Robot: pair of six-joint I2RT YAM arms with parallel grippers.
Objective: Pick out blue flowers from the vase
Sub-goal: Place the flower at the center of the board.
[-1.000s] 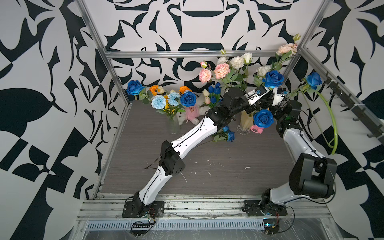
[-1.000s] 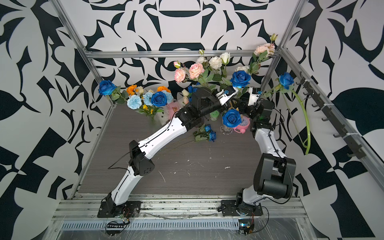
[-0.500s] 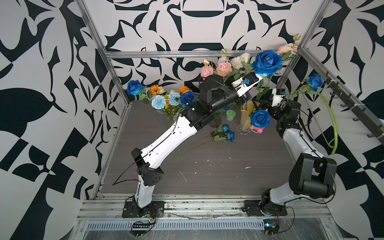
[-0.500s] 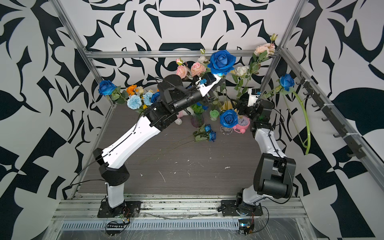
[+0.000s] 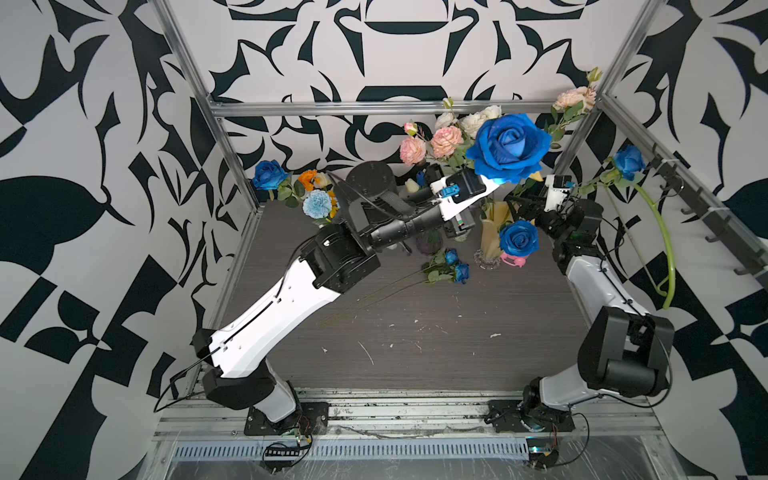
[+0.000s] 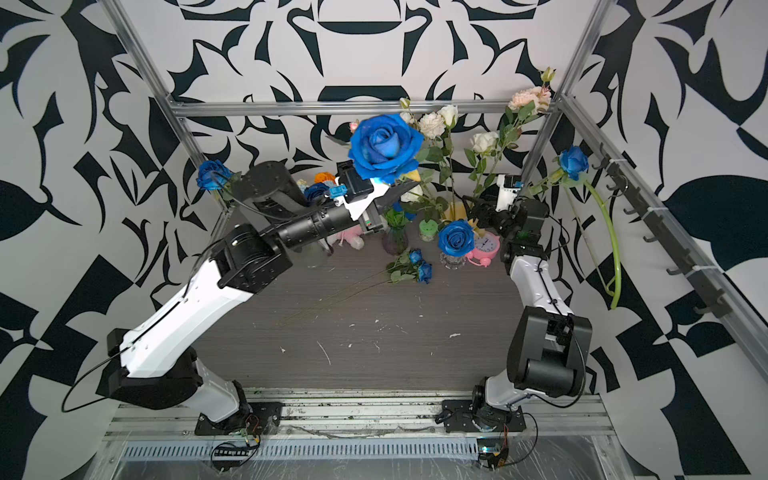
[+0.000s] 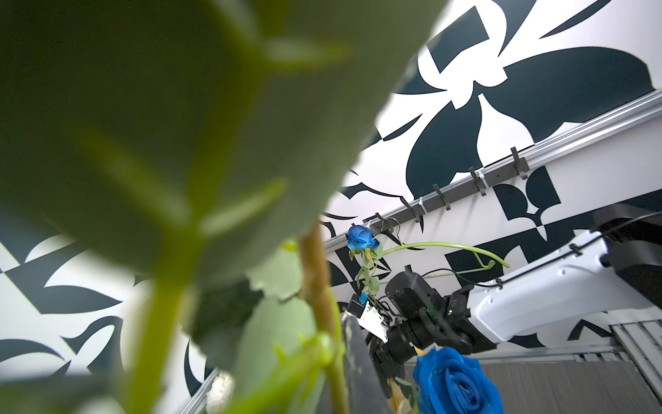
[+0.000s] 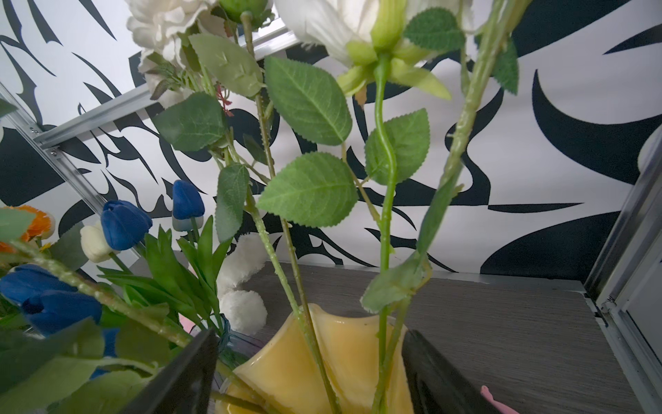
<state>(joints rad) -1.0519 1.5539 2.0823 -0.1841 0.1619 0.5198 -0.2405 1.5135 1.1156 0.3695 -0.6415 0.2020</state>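
My left gripper (image 5: pixel 492 189) is shut on the stem of a large blue rose (image 5: pixel 509 147), held high above the vases; its head hides the fingertips in the top left view. In the left wrist view the stem (image 7: pixel 322 286) runs beside a dark finger (image 7: pixel 358 358), behind blurred leaves. My right gripper (image 8: pixel 308 376) has its fingers (image 8: pixel 186 376) wide apart against both sides of the yellow vase (image 8: pixel 322 365), which holds white roses and another blue rose (image 5: pixel 518 238). Blue tulips (image 8: pixel 125 224) stand beside it.
Two small blue roses (image 5: pixel 457 266) lie on the table. A blue rose (image 5: pixel 269 174) and a pale-blue carnation (image 5: pixel 318 203) stand at the back left with orange flowers. Another blue rose (image 5: pixel 629 161) on a bent stem hangs by the right wall's hook rail (image 5: pixel 706 224). A pink clock (image 6: pixel 484 245) stands nearby.
My left arm has raised the large blue rose up out of the bouquet, toward the camera. The right arm has stayed at the yellow vase.
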